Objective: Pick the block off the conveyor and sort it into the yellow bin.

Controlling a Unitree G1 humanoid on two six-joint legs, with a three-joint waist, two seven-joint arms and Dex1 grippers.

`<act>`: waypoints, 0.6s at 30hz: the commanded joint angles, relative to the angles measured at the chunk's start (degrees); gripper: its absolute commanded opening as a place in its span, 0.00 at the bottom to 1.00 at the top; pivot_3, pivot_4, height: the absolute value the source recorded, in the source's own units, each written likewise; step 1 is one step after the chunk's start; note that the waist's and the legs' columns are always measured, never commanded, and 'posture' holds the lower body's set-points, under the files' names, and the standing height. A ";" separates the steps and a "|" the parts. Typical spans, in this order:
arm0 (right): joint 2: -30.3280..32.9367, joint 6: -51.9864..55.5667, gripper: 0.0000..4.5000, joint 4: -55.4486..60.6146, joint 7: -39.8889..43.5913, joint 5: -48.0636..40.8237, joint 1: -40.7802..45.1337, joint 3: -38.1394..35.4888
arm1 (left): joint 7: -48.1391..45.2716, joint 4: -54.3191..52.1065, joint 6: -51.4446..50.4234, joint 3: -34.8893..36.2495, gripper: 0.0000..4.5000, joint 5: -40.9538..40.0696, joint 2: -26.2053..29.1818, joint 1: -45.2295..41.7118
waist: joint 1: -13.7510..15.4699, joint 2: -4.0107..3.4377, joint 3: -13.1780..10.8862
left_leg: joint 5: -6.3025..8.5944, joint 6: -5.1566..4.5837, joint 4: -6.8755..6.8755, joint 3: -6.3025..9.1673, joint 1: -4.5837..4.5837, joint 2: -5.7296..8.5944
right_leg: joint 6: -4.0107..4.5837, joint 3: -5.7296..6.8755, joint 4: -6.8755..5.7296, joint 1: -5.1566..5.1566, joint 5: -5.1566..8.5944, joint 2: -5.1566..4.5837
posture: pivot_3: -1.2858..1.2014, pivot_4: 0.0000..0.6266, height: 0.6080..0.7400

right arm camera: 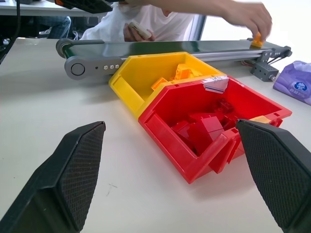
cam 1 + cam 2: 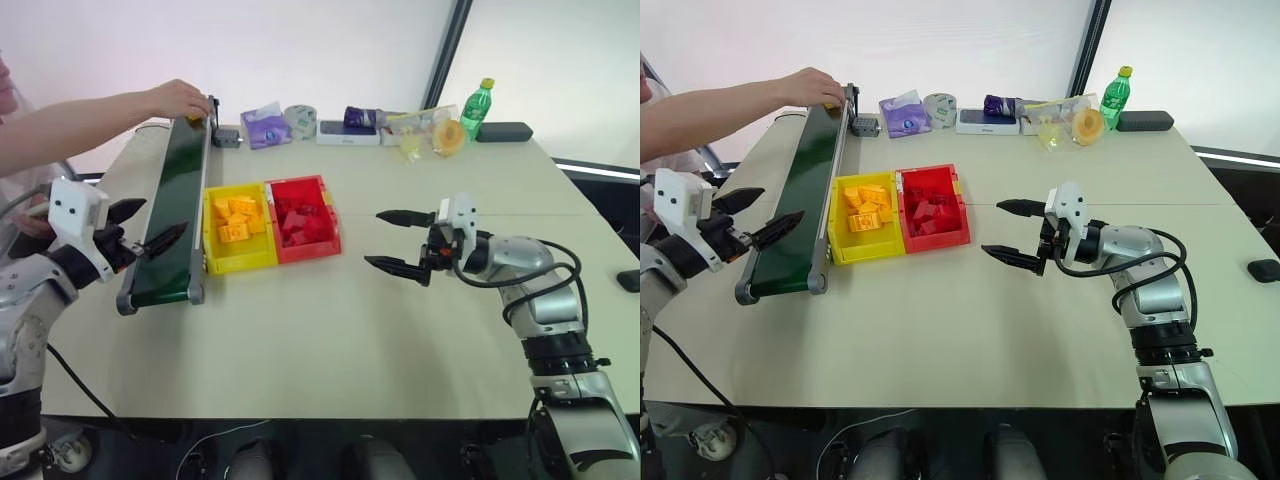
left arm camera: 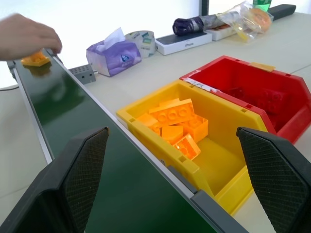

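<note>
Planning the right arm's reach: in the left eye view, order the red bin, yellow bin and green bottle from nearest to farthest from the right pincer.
1. Red bin, just to the right pincer's left.
2. Yellow bin, joined beyond the red one, beside the conveyor.
3. Green bottle, at the table's far edge.

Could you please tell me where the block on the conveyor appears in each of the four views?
Left eye view: the block sits at the conveyor's far end, under a person's hand.
Right eye view: same spot, upper left.
Left wrist view: upper left, beside the hand.
Right wrist view: upper right, under the hand.
Shared landmark: the yellow bin.
</note>
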State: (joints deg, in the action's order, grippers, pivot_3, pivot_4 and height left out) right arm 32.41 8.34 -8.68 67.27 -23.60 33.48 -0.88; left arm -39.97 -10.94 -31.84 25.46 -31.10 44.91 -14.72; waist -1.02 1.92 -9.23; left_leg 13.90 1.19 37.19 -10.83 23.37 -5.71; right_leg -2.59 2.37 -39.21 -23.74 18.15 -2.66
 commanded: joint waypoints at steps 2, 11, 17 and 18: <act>0.31 -0.28 1.00 2.39 0.04 -0.60 0.09 -0.63 | 0.19 -1.30 -1.02 2.06 0.99 -2.68 0.38 -0.96 | 0.02 0.00 0.00 | 0.00 0.00 0.00 0.00 0.00 0.00 | 0.00 0.00 0.00 0.00 0.00 0.00 | 0.52 0.24 1.00; 0.12 -0.45 1.00 1.96 -0.02 -0.40 0.36 -0.49 | 0.95 -1.75 0.20 1.55 0.99 -2.49 0.45 -1.19 | 0.01 0.00 0.00 | 0.00 0.00 0.00 0.00 0.00 0.00 | 0.00 0.00 0.00 0.00 0.00 0.00 | 0.52 0.24 1.00; -0.12 -0.73 1.00 1.57 -0.09 -0.29 0.72 -0.55 | 1.24 -1.89 0.29 1.65 0.99 -2.52 0.47 -1.24 | 0.01 0.00 0.00 | 0.00 0.00 0.00 0.00 0.00 0.00 | 0.00 0.00 0.00 0.00 0.00 0.00 | 0.52 0.24 1.00; -0.13 -0.82 1.00 1.56 -0.07 -0.24 0.71 -0.53 | 1.37 -2.06 0.24 1.67 0.99 -2.53 0.43 -1.15 | 0.01 0.00 0.00 | 0.00 0.00 0.00 0.00 0.00 0.00 | 0.00 0.00 0.00 0.00 0.00 0.00 | 0.52 0.24 1.00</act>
State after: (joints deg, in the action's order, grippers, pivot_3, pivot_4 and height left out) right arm 32.40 8.33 -8.68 67.30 -23.39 33.49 -0.82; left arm -38.82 -11.10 -32.77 25.61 -33.16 44.87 -15.30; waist -1.01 1.92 -9.23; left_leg 13.90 1.19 37.19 -10.83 23.37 -5.71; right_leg -2.59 2.36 -39.21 -23.73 18.15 -2.66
